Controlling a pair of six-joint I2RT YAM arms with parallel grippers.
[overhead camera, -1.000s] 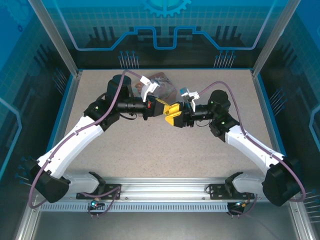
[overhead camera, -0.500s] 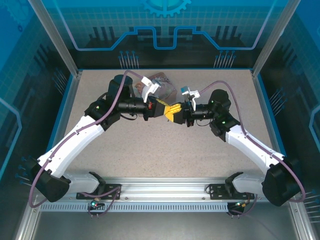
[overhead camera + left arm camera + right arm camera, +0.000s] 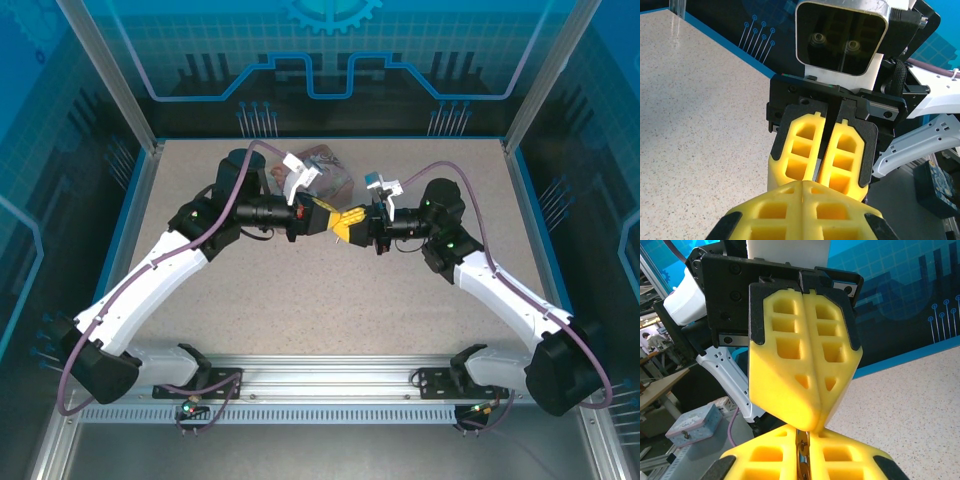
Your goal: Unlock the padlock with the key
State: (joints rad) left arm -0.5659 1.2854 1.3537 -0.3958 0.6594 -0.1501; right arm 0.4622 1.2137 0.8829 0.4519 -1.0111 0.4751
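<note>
Key (image 3: 801,455) handover, likely. Left end effector (image 3: 807,422) together; right end effector (image 3: 816,175) clamped on key at left's tips. Next: left releases.

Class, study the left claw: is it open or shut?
Shut. In the right wrist view the left claw has its two yellow fingers pressed flat together, no gap showing.

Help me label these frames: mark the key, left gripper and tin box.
key (image 3: 801,452): right wrist view, its visible metal edge.
left gripper (image 3: 809,421): right wrist view, seam near its tips.
tin box (image 3: 696,429): right wrist view, its side wall.
</note>
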